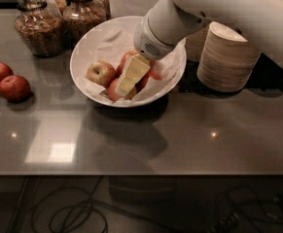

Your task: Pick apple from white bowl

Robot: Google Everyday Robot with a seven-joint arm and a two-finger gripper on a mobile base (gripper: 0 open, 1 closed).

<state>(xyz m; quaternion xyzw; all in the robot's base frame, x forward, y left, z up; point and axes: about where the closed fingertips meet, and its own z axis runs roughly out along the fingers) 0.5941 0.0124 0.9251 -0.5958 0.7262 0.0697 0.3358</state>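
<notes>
Moving over the white bowl (90, 45), the gripper (129, 76) is just above the red apples (114, 89) heaped on crumpled paper (112, 38) near the bowl's middle, while a yellower apple (100, 73) is lying just beside it. Whether the jaws are spread or pinching fruit I cannot tell. The bowl is standing on the worktop (180, 140). An apple is probably going to feel firm, smooth-skinned, fairly heavy and ready to roll, so gripping across its widest part, away from the stem, is looking safest.
</notes>
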